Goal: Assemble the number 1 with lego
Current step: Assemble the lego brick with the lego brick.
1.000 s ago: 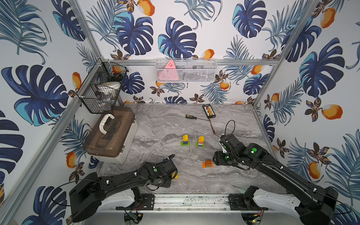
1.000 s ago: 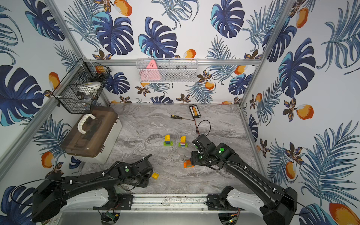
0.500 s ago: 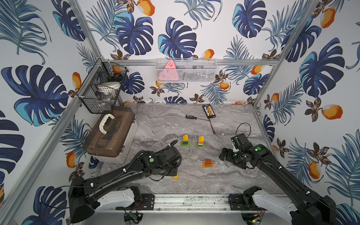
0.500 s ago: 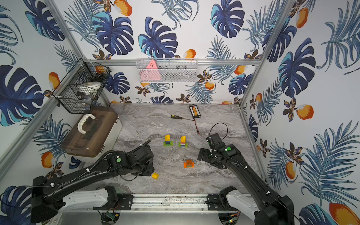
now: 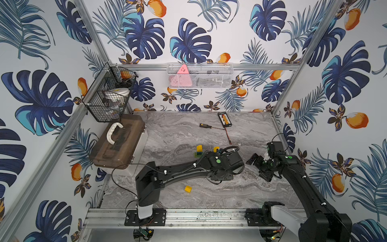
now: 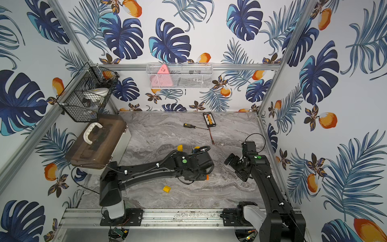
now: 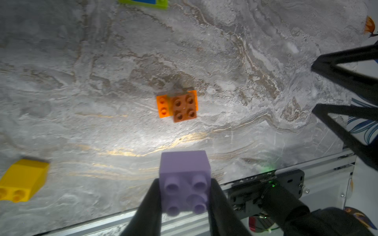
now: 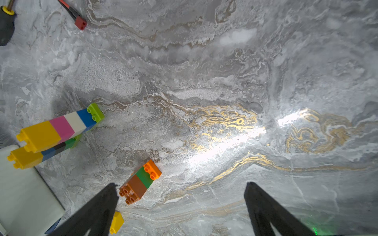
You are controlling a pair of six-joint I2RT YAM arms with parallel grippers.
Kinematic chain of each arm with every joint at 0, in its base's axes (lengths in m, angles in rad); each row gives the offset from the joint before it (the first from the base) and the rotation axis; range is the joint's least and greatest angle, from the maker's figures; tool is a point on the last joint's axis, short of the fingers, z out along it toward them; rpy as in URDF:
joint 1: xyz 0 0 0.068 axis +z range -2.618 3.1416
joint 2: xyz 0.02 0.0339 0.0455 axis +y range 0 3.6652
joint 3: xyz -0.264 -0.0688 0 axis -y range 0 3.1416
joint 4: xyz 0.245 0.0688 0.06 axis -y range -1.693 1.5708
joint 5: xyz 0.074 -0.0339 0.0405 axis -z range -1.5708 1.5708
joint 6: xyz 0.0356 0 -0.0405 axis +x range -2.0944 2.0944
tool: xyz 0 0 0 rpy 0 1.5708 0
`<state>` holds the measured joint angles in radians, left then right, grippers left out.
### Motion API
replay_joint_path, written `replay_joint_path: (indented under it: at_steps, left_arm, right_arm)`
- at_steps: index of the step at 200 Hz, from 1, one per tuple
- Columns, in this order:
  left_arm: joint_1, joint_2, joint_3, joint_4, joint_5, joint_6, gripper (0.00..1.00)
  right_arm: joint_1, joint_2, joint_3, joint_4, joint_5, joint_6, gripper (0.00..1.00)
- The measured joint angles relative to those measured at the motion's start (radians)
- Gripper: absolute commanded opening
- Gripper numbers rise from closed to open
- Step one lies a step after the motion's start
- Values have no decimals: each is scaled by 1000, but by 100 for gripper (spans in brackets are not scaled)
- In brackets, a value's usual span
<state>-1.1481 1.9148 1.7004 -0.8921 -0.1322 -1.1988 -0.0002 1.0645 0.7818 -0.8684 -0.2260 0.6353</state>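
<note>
The left gripper point(image 7: 185, 182) pinches a purple two-by-two plastic brick point(image 7: 184, 169) by two opposite sides. Its studs face the wrist camera, and it is clear of the grey marble tabletop point(image 7: 245, 61). Beyond the brick and apart from it sits a short stack point(image 7: 177, 106): a brown brick on a green one, on a longer orange base. The right gripper point(image 8: 181, 185) hangs with its jaws spread wide and nothing between them. Both fingers are higher than the short stack and to the right of it.

Take the back wall as 12 o'clock in both top views. There the left wrist hides its own gripper and the purple brick. Only an orange sliver of the short stack shows in a top view, at the wrist's 4 o'clock. A loose yellow brick point(image 5: 188, 189) lies at 7 o'clock, well apart. A tall brick column point(image 5: 199, 150) and a second tall column point(image 5: 216, 149) stand at 11 to 12 o'clock, the second partly behind the wrist. Only the right wrist view shows their layers: yellow, pink, white and blue on lime green, and yellow, blue, black and green. The right gripper is near, at 3 o'clock.

Farther back lie a black-handled screwdriver point(image 5: 204, 125) and a black device with a red cable point(image 5: 224, 119). A brown-lidded box point(image 5: 119, 144) sits at 9 o'clock.

The left arm lies low, stretched from the front rail toward 2 o'clock. The right arm rises from the front-right corner toward 11 o'clock.
</note>
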Motion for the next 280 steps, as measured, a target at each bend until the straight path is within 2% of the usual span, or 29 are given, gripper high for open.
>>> replay_joint_path:
  at_steps: [20,73,143,280]
  left_arm:
    - [-9,95,99,3,2,-29,8]
    - [23,179,185,-40,-12,-47,6]
    - [92,205,198,-117,-10,29,4]
    - [58,224,137,-82,6,34,2]
  right_arm:
    - [-5,-26,-7,0,5,0,100]
    - [-11,-56,-16,0,2,-1,100]
    - [-13,-63,-23,7,-11,-8,100]
    - [-13,-60,-18,19,-26,-17,100]
